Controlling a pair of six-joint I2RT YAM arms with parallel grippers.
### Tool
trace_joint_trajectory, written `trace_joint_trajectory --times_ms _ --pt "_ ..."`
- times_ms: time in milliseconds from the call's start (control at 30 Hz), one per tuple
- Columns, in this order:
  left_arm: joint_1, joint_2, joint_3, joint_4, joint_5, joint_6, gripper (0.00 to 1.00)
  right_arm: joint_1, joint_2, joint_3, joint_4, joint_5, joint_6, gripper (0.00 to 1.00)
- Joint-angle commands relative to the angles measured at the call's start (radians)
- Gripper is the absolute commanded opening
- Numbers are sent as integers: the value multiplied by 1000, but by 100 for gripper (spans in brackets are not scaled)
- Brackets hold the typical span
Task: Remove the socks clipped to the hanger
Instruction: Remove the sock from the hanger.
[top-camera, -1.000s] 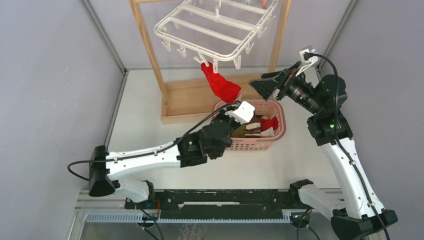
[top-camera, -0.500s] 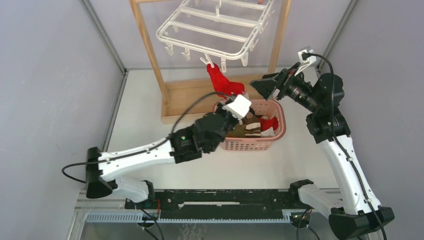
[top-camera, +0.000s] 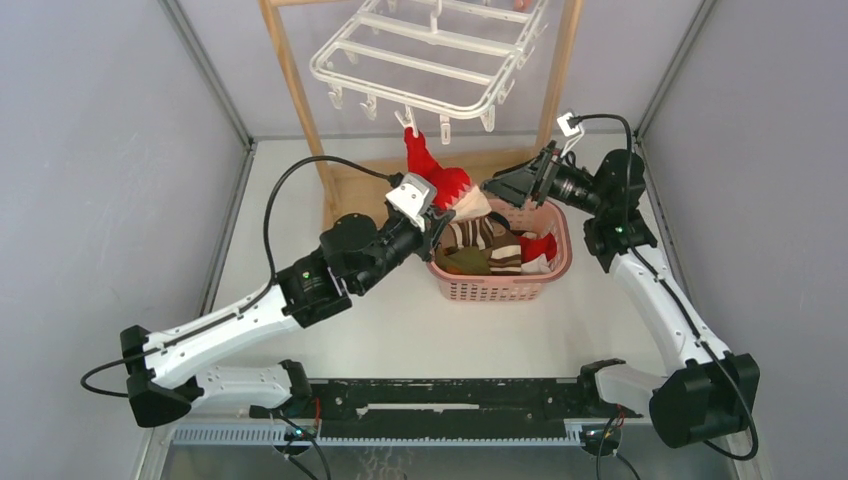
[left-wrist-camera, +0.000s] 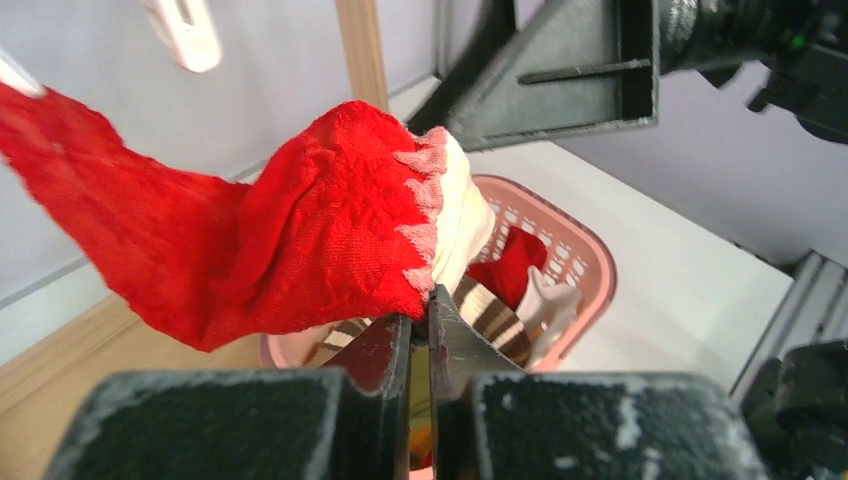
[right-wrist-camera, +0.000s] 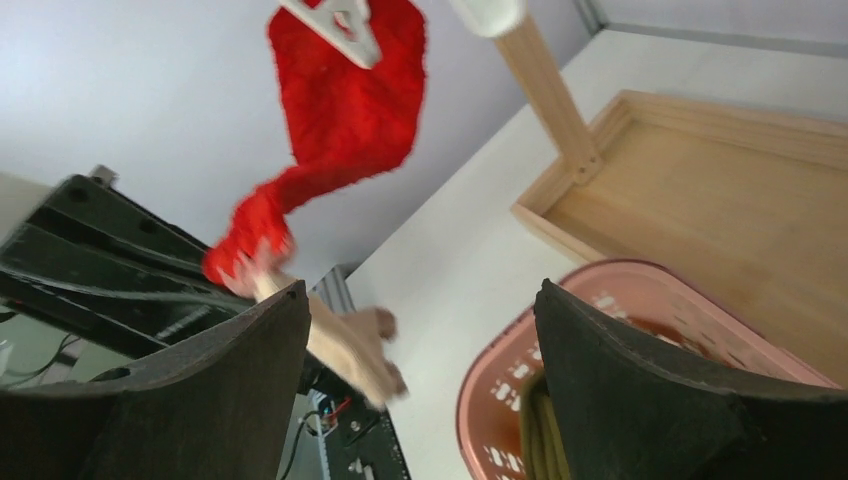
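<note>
Left wrist view: we see our left hand (left-wrist-camera: 420, 318) clenched on the red sock's (left-wrist-camera: 300, 230) pale end, its other end clipped to the hanger (top-camera: 420, 60). Next, we judge, a release of the sock. Our right hand (right-wrist-camera: 418, 310) gapes, empty.

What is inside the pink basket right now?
Brown-and-white striped socks, a red sock and a white sock lie in the pink basket. Anything beneath them is covered.

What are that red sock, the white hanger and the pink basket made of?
The red sock looks like soft knit fabric, matte and textured. The hanger seems smooth white moulded plastic. The basket is probably plastic, given its lattice walls.
</note>
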Motion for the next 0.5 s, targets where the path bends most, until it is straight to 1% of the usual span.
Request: trace_joint_trajectory --times_ms 0,167,233,467 --pt "8 -8 -28 27 101 -51 5 44 21 7 252 -94 115 89" --pt "23 -15 -45 27 114 -69 5 83 49 7 302 -98 151 89" --pt "33 -19 -52 60 127 -81 5 97 59 7 311 -104 157 88" --pt "51 -10 -55 61 137 -95 5 116 51 7 277 -106 145 88"
